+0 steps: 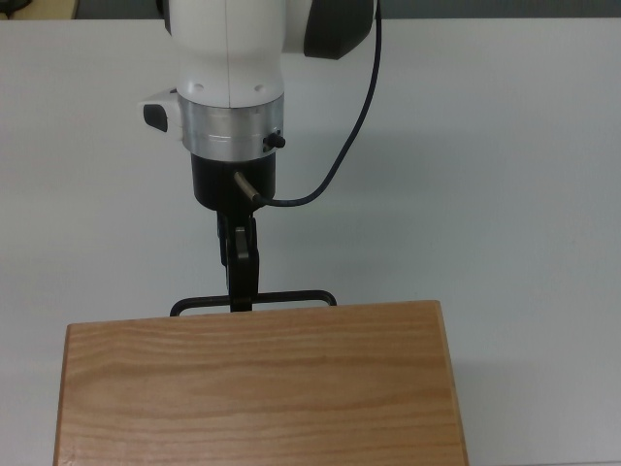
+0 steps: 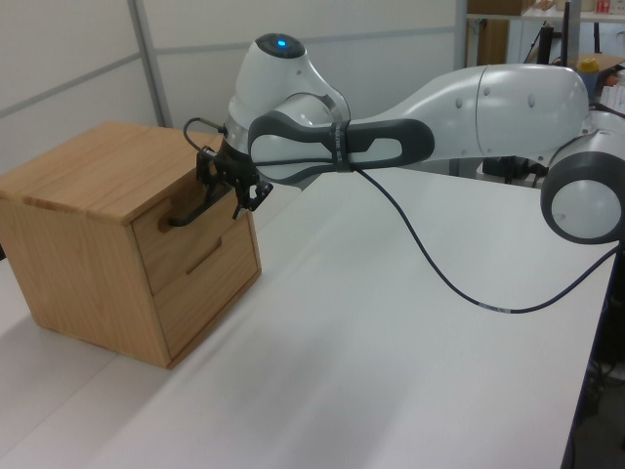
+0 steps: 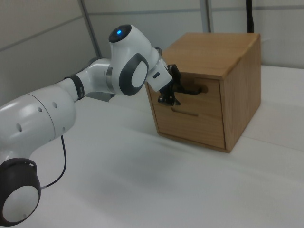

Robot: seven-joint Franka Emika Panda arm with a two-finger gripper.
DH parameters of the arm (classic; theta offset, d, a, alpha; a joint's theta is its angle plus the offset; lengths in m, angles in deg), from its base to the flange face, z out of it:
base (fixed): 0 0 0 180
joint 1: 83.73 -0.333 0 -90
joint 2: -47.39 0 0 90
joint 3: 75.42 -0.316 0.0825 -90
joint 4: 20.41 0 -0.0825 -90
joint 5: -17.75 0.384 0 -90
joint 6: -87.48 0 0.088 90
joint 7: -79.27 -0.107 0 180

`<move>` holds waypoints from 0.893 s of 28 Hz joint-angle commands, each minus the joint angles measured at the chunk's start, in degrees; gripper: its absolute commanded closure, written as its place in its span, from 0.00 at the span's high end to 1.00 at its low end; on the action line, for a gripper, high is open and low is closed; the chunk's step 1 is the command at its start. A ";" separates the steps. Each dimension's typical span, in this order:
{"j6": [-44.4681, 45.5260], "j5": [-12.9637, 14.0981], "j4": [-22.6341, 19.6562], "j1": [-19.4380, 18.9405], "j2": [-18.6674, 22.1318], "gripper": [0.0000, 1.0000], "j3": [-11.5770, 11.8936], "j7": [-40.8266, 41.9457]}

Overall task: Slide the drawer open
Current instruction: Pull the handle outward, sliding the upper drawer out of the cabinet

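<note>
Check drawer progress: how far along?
Approach looks done: the end effector is at the handle of the top drawer. Grasp is in hand; I can't confirm it has closed. The pull is left: the drawer front sits flush with the cabinet.
</note>
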 commanded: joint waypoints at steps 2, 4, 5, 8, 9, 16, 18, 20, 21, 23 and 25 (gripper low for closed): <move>-0.18 -1.68 1.58 -0.20 -1.10 0.03 0.26 1.06; 0.43 -2.03 1.67 -0.20 -1.10 0.00 0.26 1.06; 0.96 -2.12 1.76 -0.20 -1.10 0.00 0.26 1.06; 2.81 -2.12 1.93 -0.29 -1.01 0.00 -0.09 1.06; 4.03 -2.04 1.93 -0.38 -0.58 0.00 -0.26 1.06; 5.45 -1.42 -2.01 -0.03 4.26 0.00 -0.70 0.97; 6.59 -1.24 -3.33 0.06 5.75 0.00 -0.70 1.05; 8.25 -1.07 -6.22 0.06 8.29 0.00 -0.79 1.84; 8.70 -0.98 -7.28 0.06 9.18 0.00 -0.79 2.11; 9.14 -0.63 -9.13 0.06 10.76 0.00 -0.70 2.63; 9.23 -0.19 -11.24 0.15 12.69 0.00 -0.70 3.08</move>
